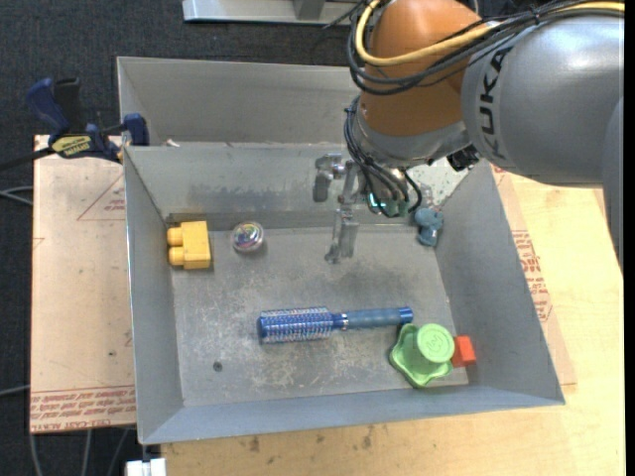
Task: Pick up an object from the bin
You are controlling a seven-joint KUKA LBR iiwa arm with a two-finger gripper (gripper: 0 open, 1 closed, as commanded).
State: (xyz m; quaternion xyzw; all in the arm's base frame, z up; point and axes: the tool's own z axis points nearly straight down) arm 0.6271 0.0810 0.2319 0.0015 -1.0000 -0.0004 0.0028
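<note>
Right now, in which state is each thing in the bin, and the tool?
blue hairbrush, lying flat, handle pointing right.
tool, above bare bin floor behind the hairbrush.
yellow toy brick, resting at the far left.
shiny ball, loose beside the brick, not touching.
green lobed lid, flat, touching an orange block.
teal small piece, resting at the far right.

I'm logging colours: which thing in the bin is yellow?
The studded block at the left of the bin, beside the small shiny ball. The hairbrush is blue and the round knob green.
</note>
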